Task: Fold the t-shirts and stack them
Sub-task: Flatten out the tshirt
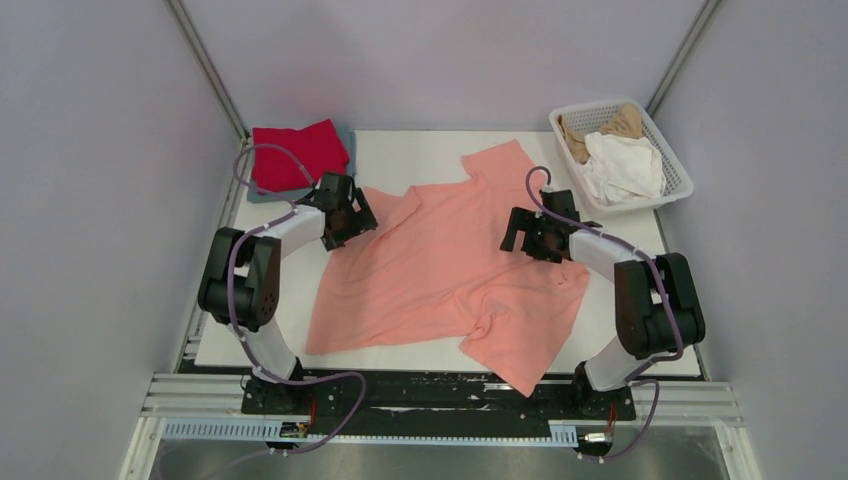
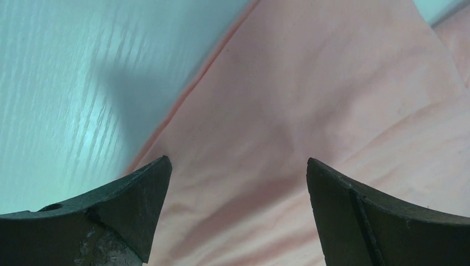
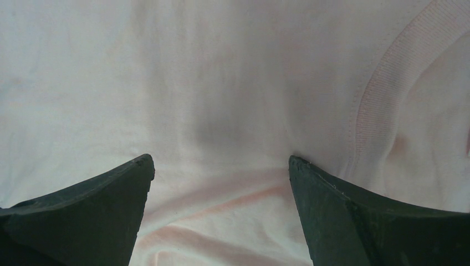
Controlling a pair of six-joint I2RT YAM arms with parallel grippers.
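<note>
Pink shirt (image 1: 440, 265) sprawls across mid-frame, rumpled at its lower right. Thin floppy cloth, so I'd pinch a hem or sleeve edge, not the middle. Red shirt (image 1: 298, 152) sits folded upper left; what's under it is mostly hidden. My left gripper (image 2: 237, 162) and right gripper (image 3: 219, 159) hang spread wide over pink, pinching nothing.

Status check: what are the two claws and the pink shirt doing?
Left gripper open, right gripper open, both above salmon-pink shirt. Shirt spread out, unfolded. Nothing in the way.
</note>
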